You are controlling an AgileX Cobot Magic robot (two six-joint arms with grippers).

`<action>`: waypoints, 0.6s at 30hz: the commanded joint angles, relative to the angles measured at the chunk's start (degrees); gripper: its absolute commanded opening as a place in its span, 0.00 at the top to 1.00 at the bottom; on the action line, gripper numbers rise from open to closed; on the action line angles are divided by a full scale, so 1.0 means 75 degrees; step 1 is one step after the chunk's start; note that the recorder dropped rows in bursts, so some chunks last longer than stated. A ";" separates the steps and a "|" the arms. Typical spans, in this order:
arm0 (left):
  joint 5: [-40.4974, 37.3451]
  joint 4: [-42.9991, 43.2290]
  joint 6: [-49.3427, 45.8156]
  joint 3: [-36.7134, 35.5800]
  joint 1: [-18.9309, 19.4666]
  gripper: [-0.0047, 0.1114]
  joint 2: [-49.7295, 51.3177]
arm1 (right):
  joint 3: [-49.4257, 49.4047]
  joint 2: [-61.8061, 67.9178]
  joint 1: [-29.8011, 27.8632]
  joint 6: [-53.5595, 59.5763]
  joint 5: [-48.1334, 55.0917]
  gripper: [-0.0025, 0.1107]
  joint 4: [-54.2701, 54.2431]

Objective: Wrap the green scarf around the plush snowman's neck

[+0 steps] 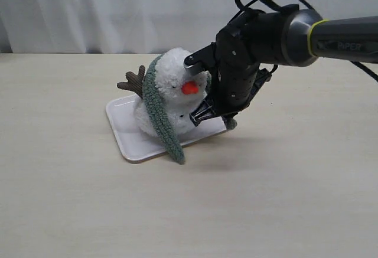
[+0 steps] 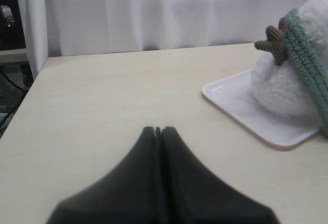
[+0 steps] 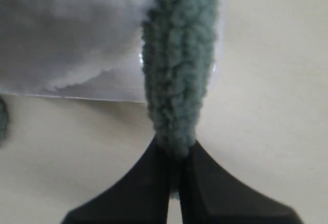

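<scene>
The plush snowman point(image 1: 177, 87) sits on a white tray point(image 1: 127, 134), white and fluffy with an orange nose point(image 1: 189, 88) and a brown twig arm point(image 1: 133, 81). The green scarf point(image 1: 156, 110) drapes over its head and down its left side, one end hanging past the tray's front edge. My right gripper point(image 1: 220, 115) is low at the snowman's right side, shut on the scarf's other end point(image 3: 177, 80). In the left wrist view the snowman point(image 2: 287, 75) and the scarf point(image 2: 307, 60) show at the far right. My left gripper point(image 2: 158, 130) is shut and empty over bare table, out of the exterior view.
The tray point(image 2: 241, 114) lies on a pale wooden table point(image 1: 266, 199). A white curtain point(image 1: 118, 10) hangs behind the table. The table's left edge point(image 2: 28, 90) drops off beside the curtain's edge.
</scene>
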State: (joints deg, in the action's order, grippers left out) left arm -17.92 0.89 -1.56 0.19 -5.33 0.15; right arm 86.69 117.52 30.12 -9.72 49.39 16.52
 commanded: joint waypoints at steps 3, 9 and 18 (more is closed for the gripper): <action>0.0059 -0.0019 0.0017 -0.0025 -0.0049 0.96 -0.0021 | -0.0371 0.0231 0.0002 0.0196 -0.0344 0.94 -0.0313; 0.0059 -0.0019 0.0017 -0.0025 -0.0049 0.96 -0.0021 | -0.0403 0.0215 0.0002 0.0214 -0.0535 0.94 -0.0313; 0.0059 -0.0019 0.0017 -0.0025 -0.0049 0.96 -0.0021 | -0.0389 -0.0507 0.0002 0.0265 -0.0193 0.50 -0.0313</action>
State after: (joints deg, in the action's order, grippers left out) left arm -17.92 0.89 -1.56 0.19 -5.33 0.15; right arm 84.03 115.62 30.12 -8.22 46.41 14.45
